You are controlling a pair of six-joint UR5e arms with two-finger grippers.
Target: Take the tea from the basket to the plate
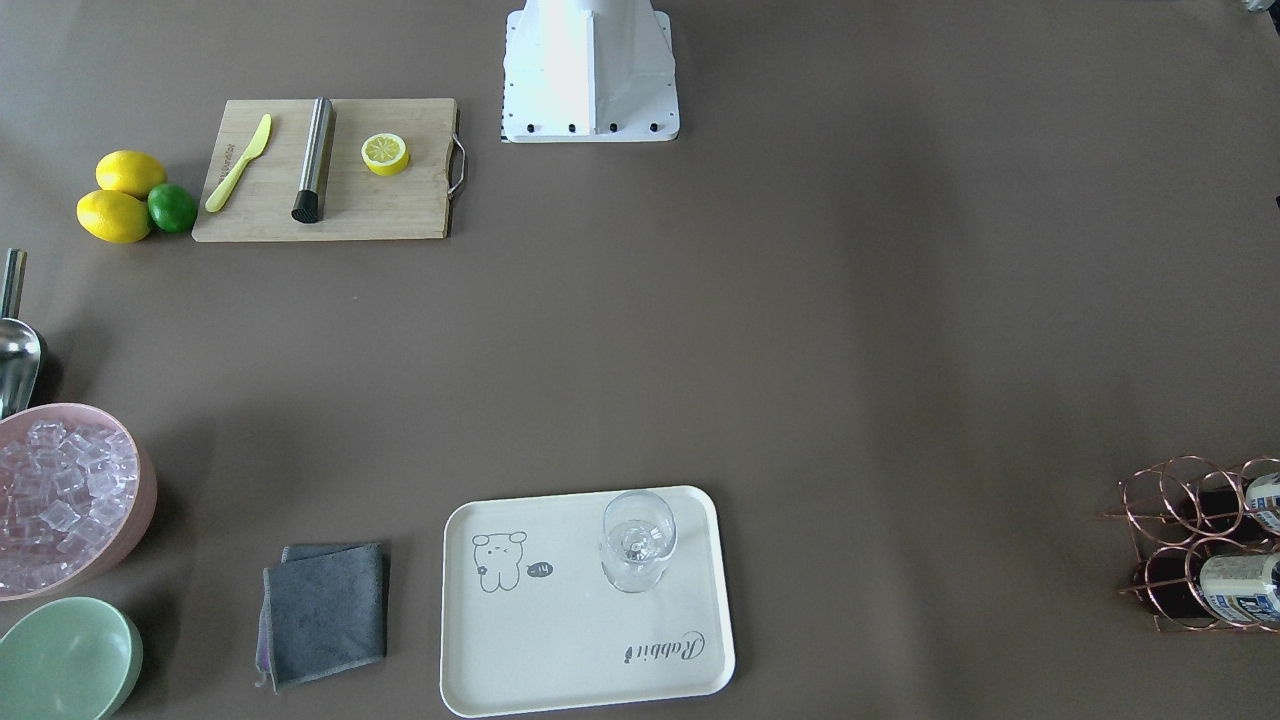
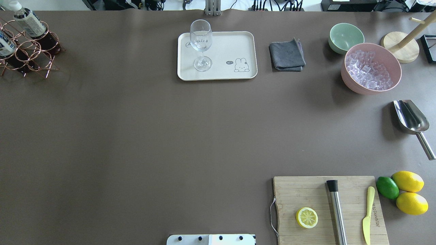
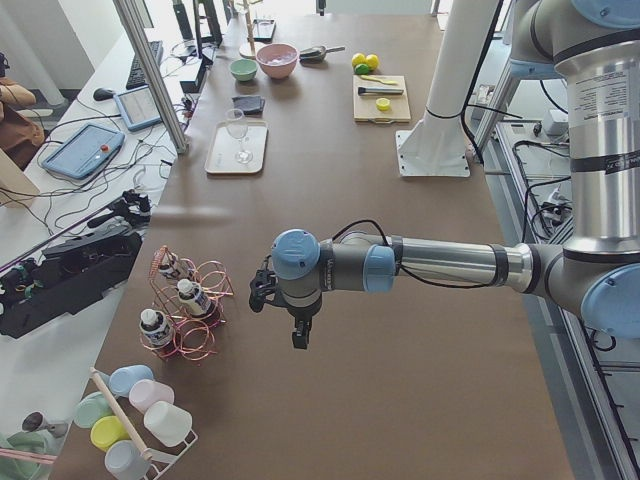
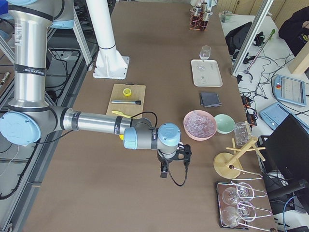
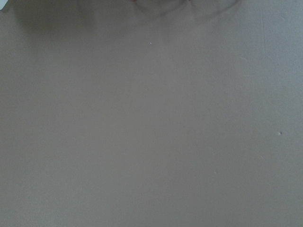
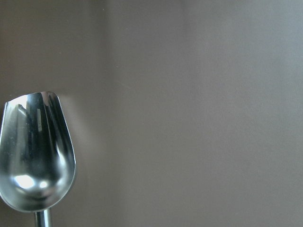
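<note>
The copper wire basket (image 2: 27, 51) stands at the far left corner and also shows in the front view (image 1: 1190, 540). Dark tea bottles with white caps (image 2: 29, 22) (image 1: 1240, 588) lean in its cells; the left side view shows three (image 3: 190, 296). The cream plate (image 2: 231, 44) (image 1: 560, 640) lies at the far middle with a wine glass (image 2: 201, 44) on it. My left gripper (image 3: 297, 335) hangs over bare table, right of the basket in that view. My right gripper (image 4: 164, 173) hangs near the ice bowl. Both are open.
A grey cloth (image 2: 286, 56), green bowl (image 2: 345, 37), pink bowl of ice (image 2: 371, 68) and metal scoop (image 2: 412, 119) (image 6: 35, 151) lie at the right. A cutting board (image 2: 327, 207) holds a lemon half, muddler and knife, with lemons and a lime (image 2: 407, 190) beside it.
</note>
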